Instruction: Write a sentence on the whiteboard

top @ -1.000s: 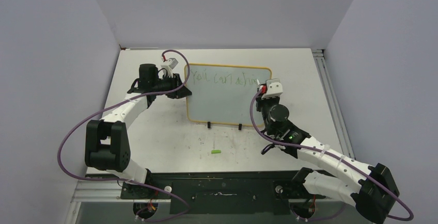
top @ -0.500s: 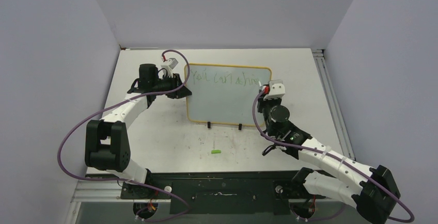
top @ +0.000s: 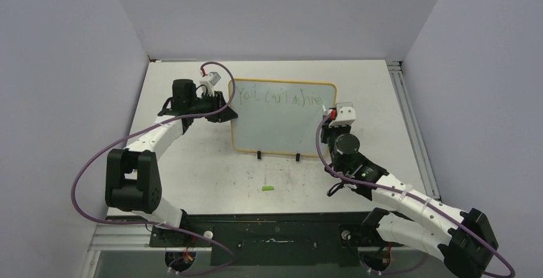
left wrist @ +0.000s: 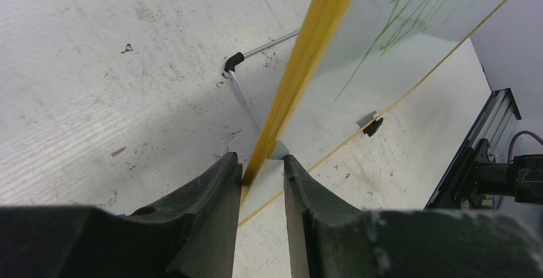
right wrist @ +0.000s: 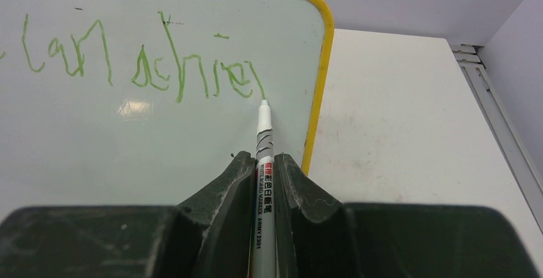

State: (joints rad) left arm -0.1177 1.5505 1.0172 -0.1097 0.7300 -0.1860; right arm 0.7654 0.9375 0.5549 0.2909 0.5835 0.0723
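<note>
The whiteboard (top: 282, 130) stands tilted at mid-table, pale with a yellow frame (left wrist: 310, 47). My left gripper (top: 227, 113) (left wrist: 262, 163) is part open at the board's left edge, with the frame between its jaws. The sentence (top: 278, 98) (right wrist: 160, 66) is one line of green handwriting along the top, reading roughly "You can achie". My right gripper (top: 330, 111) (right wrist: 262, 159) is shut on a white marker (right wrist: 264, 130). The marker's tip rests on the whiteboard (right wrist: 128, 137) at the end of the last green stroke, close to the right frame.
A small green cap (top: 267, 189) lies on the table in front of the board. Two black clip feet (top: 259, 155) (top: 298, 158) hold the board's lower edge, and a wire stand (left wrist: 256, 44) props it from behind. An aluminium rail (top: 410, 118) runs along the table's right side.
My right gripper has shifted a little right and towards the near edge with the marker, and the green line has grown by a stroke. The left arm has stayed still.
</note>
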